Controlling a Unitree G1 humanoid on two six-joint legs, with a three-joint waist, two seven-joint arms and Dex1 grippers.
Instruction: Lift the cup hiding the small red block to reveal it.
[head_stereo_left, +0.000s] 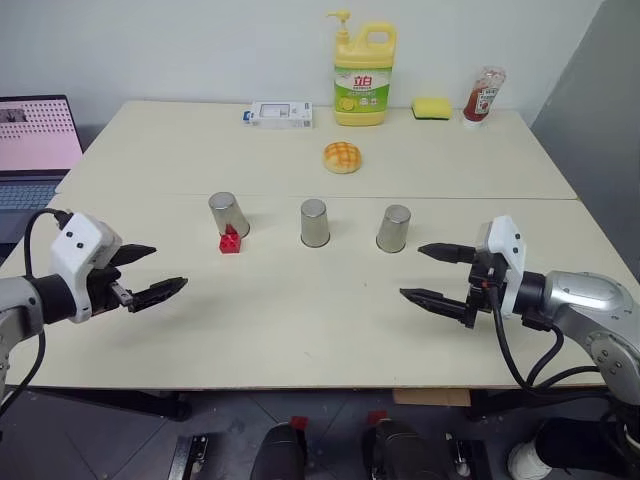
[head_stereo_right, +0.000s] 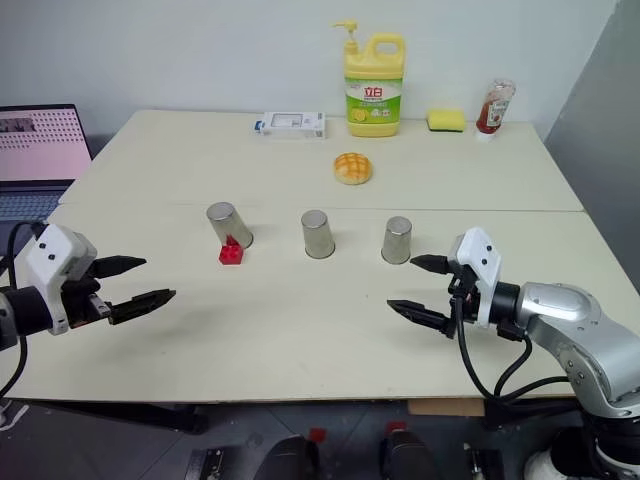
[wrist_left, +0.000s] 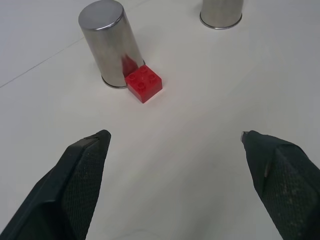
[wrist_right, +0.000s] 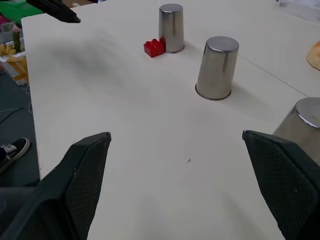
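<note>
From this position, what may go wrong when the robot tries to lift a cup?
1. The red block already sits in the open, touching the left cup; a hand closing on that cup may knock the block away.
2. The three cups look identical, so the middle cup or right cup might be picked wrongly.
3. Both the left hand and right hand hang open, the right one close to the right cup.

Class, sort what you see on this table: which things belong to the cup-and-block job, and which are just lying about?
Job in hand:
- three upturned metal cups: left, middle, right
- small red block, in the open against the left cup
- left gripper and right gripper, both open

Lying about:
- yellow detergent bottle
- bun
- sponge
- ketchup bottle
- small box
- laptop
</note>
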